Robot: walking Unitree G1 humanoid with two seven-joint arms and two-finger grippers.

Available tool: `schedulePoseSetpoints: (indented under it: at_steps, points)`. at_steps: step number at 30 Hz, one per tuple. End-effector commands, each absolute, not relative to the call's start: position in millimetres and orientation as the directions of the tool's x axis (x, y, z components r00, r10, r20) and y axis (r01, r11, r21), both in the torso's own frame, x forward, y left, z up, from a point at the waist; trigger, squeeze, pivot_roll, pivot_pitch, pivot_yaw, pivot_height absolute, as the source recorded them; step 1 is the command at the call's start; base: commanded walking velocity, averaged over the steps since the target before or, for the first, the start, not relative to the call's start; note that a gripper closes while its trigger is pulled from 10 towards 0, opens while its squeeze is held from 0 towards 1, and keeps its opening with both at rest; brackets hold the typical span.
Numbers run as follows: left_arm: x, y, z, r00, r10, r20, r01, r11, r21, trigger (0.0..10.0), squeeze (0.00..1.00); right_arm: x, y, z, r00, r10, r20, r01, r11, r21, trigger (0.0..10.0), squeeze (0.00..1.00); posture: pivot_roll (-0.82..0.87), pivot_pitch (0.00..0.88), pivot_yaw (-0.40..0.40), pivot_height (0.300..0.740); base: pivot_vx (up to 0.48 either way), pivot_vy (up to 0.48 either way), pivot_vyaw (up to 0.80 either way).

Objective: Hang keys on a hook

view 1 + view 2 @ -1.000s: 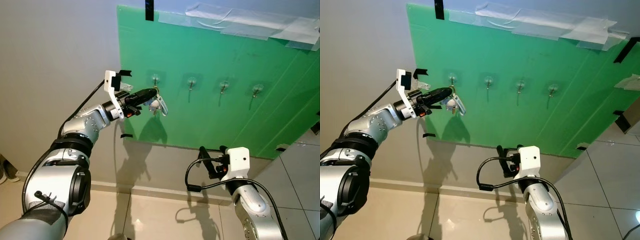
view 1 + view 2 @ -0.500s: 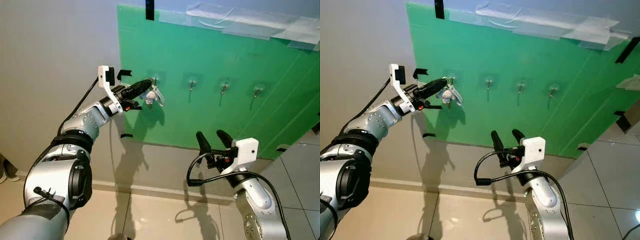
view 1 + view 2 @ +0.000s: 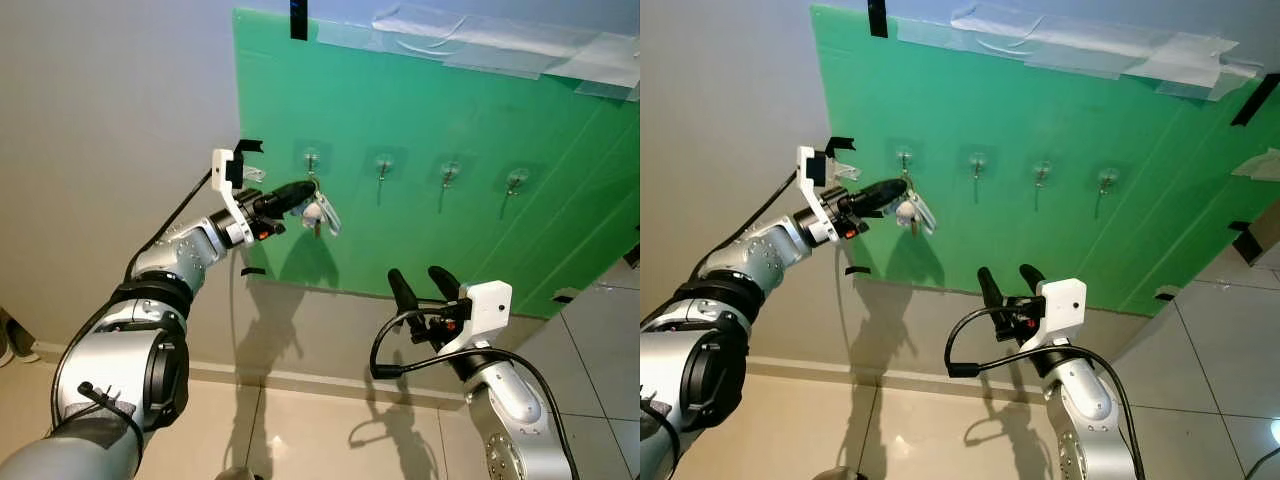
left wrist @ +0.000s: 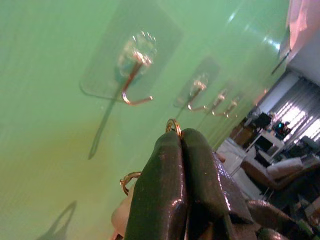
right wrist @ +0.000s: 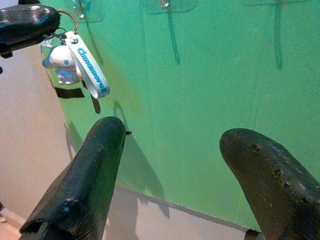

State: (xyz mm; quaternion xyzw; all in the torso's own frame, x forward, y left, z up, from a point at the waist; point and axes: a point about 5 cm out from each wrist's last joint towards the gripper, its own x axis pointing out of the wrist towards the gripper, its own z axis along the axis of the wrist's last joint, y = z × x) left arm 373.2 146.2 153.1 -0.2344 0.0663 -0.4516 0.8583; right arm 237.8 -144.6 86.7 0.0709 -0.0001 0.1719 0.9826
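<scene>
— Looking at the left gripper (image 3: 312,189): pinched tight on the ring (image 4: 173,124), keys (image 3: 320,210) dangling below its tips, just under the leftmost hook (image 3: 312,160).

— So the hook (image 4: 134,82) lies up and ahead of the ring?

— Yes, apart still. The right gripper (image 3: 420,284) hangs spread wide, far lower, holding nothing.

Bright, even indoor light, sharp head views, dark arm shadows falling on the pale grey wall (image 3: 300,300) beneath the glossy green wall board (image 3: 450,240), soft glare on clear tape strips (image 3: 470,45), left wrist view hazy, near black fingers (image 4: 170,200) blurred
</scene>
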Motion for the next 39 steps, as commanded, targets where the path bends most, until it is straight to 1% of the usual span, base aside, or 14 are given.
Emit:
schedulePoseSetpoints:
  at_steps: [1,7,15,21,26,30,38,39]
  points:
    - [373.3,143.8,159.6,0.551,-0.829,0.099,0.782,0.471,-0.408,10.0,0.0,236.2,-146.6,87.2,0.941,0.338,0.013,-0.337,0.933,0.124,10.0,0.0,-0.04,0.0,-0.038,0.74,0.0,0.0,0.0]
    - [372.0,142.6,161.7,0.526,-0.843,0.113,0.804,0.449,-0.389,10.0,0.0,236.4,-146.6,87.3,0.941,0.337,0.016,-0.336,0.934,0.124,10.0,0.0,-0.03,0.0,-0.039,0.74,0.0,0.0,0.0]
    - [377.0,138.9,173.1,0.54,-0.821,0.184,0.798,0.43,-0.423,10.0,0.0,238.1,-145.0,89.9,0.941,0.337,0.035,-0.339,0.932,0.128,10.0,0.0,-0.04,0.0,-0.035,0.74,0.0,0.0,0.0]
    - [377.8,140.0,173.5,0.552,-0.809,0.199,0.787,0.429,-0.443,10.0,0.0,238.0,-144.7,90.2,0.941,0.336,0.039,-0.338,0.932,0.13,10.0,0.0,-0.04,0.0,-0.035,0.74,0.0,0.0,0.0]
    - [379.0,143.3,174.7,0.576,-0.786,0.226,0.766,0.423,-0.484,10.0,0.0,238.3,-143.0,91.0,0.939,0.343,0.039,-0.345,0.93,0.127,10.0,0.0,-0.04,0.0,-0.036,0.74,0.0,0.0,0.0]
    - [378.7,148.8,169.5,0.614,-0.753,0.235,0.723,0.417,-0.55,10.0,0.0,238.4,-143.4,90.8,0.937,0.346,0.035,-0.348,0.929,0.123,10.0,0.0,-0.04,0.0,-0.039,0.74,0.0,0.0,0.0]
    - [377.1,145.0,158.3,0.644,-0.733,0.218,0.667,0.397,-0.631,10.0,0.0,239.3,-144.0,90.6,0.934,0.355,0.028,-0.356,0.927,0.12,10.0,0.0,-0.04,0.0,-0.047,0.74,0.0,0.0,0.0]
    - [377.4,144.4,155.7,0.661,-0.72,0.209,0.645,0.404,-0.649,10.0,0.0,239.3,-143.9,90.5,0.934,0.357,0.027,-0.358,0.926,0.119,10.0,0.0,-0.04,0.0,-0.048,0.74,0.0,0.0,0.0]
